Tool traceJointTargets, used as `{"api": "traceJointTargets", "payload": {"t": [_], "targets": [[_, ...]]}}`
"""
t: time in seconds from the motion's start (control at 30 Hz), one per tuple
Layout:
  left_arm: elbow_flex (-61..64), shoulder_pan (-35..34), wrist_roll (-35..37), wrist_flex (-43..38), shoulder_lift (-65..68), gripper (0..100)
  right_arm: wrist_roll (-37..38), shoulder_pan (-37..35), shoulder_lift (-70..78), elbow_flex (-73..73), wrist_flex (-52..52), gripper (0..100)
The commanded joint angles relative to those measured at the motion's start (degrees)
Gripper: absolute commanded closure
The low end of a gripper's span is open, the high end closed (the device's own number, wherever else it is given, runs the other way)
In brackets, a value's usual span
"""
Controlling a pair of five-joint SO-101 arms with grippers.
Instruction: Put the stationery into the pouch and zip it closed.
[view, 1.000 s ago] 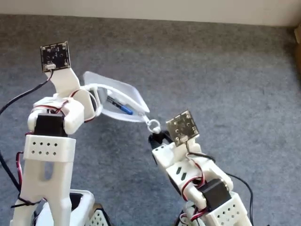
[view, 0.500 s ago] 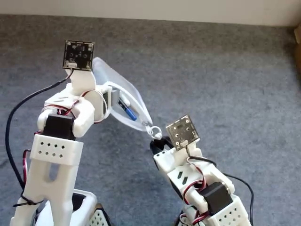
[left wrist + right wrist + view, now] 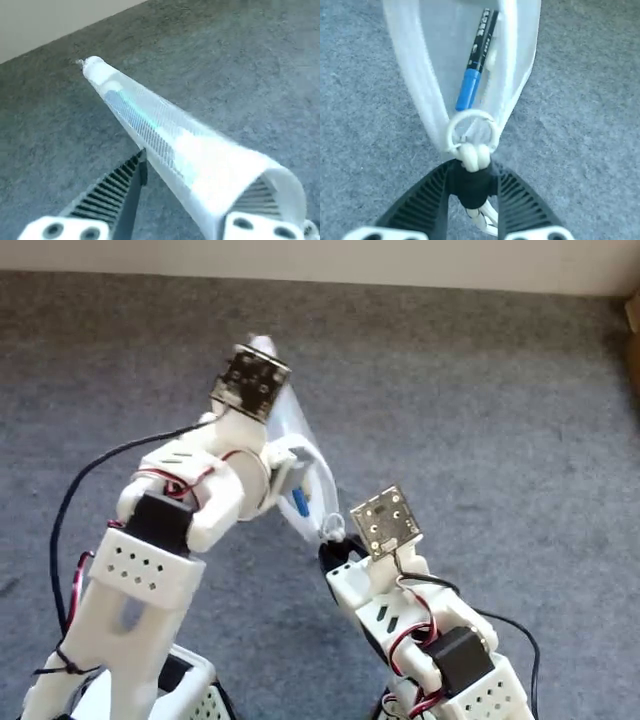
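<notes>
A translucent white mesh pouch (image 3: 303, 440) hangs in the air, turned almost edge-on. My left gripper (image 3: 285, 475) is part open around its side; in the left wrist view the pouch (image 3: 165, 130) runs out between the fingers of the left gripper (image 3: 190, 170). A black pen with a blue cap (image 3: 477, 55) lies inside the pouch (image 3: 450, 40), and its blue end (image 3: 299, 502) shows from above. My right gripper (image 3: 470, 175) is shut on the black zipper pull (image 3: 470, 187) below the white ring (image 3: 470, 131), at the pouch's near end (image 3: 332, 528).
Grey carpet (image 3: 500, 410) covers the whole work area, with a pale wall strip (image 3: 400, 258) along the far edge. A brown object (image 3: 633, 330) touches the right edge. Black cables (image 3: 90, 490) loop beside the left arm.
My left arm has swung right and forward, carrying the pouch round to the right. The right gripper has stayed nearly still on the zipper pull.
</notes>
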Motion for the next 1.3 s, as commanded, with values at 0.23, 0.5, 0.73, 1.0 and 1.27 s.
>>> {"api": "traceJointTargets", "payload": {"t": [0.23,0.5,0.73,1.0,1.27], "targets": [[-0.92,11.03,-5.19,-0.79,-0.84,74,0.70,-0.04,-1.10,-0.57,0.13,99.4],[-3.21,10.86,-5.19,-0.26,-0.92,74,0.53,0.04,-1.10,-0.66,0.13,99.4],[-4.00,8.13,-9.23,4.31,-2.07,74,0.35,4.97,-1.10,-1.19,-0.22,99.4],[-3.74,7.16,-15.91,12.13,-12.09,74,0.26,12.26,-1.10,-1.36,-0.31,99.4],[7.69,8.31,-26.90,11.08,-18.15,74,0.09,12.97,-12.79,-1.27,0.04,99.4]]}}
